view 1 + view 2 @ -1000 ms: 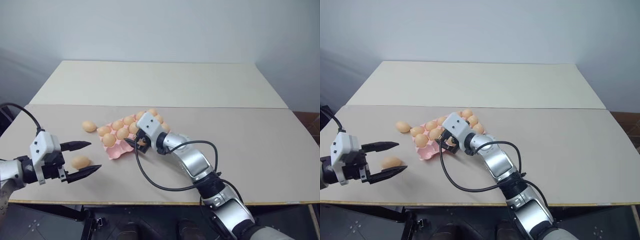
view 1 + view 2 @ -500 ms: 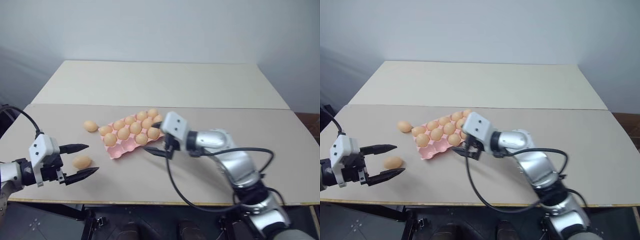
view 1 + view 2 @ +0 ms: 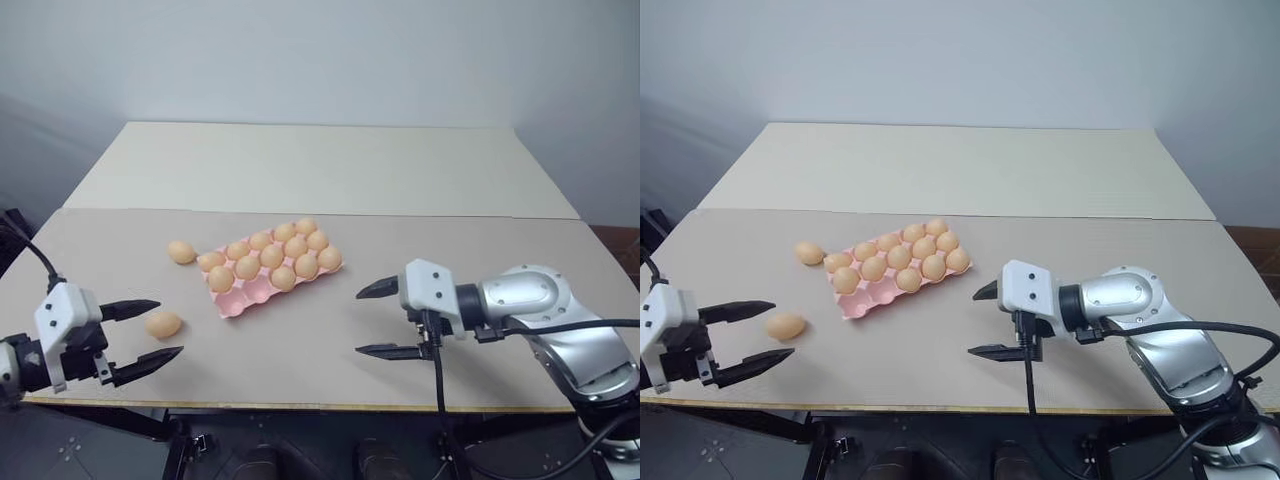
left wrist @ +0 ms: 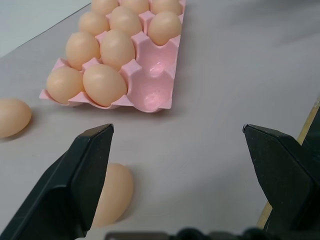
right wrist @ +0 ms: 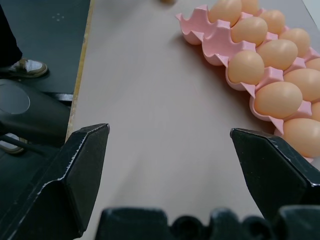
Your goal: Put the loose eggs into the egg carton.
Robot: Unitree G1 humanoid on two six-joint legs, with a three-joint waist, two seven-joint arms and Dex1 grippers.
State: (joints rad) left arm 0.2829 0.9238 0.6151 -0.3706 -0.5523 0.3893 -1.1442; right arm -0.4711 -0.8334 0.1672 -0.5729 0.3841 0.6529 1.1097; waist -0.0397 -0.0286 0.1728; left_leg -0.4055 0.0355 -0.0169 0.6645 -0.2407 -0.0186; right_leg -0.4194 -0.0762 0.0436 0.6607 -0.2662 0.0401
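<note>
Two loose eggs lie on the table (image 3: 480,250) in the left eye view: one (image 3: 182,252) just left of the egg carton (image 3: 268,270) at centre, another (image 3: 163,324) at lower left, by the left tool (image 3: 142,329), whose fingers stand apart. The carton's long axis runs from lower left to upper right. At lower right, the right tool (image 3: 379,320) is spread and empty.

From the left wrist, the carton's near corner shows two empty cups (image 4: 152,85), with the nearer egg (image 4: 114,192) beside one finger.

From the right wrist, a shoe (image 5: 26,67) on the floor sits at upper left.
</note>
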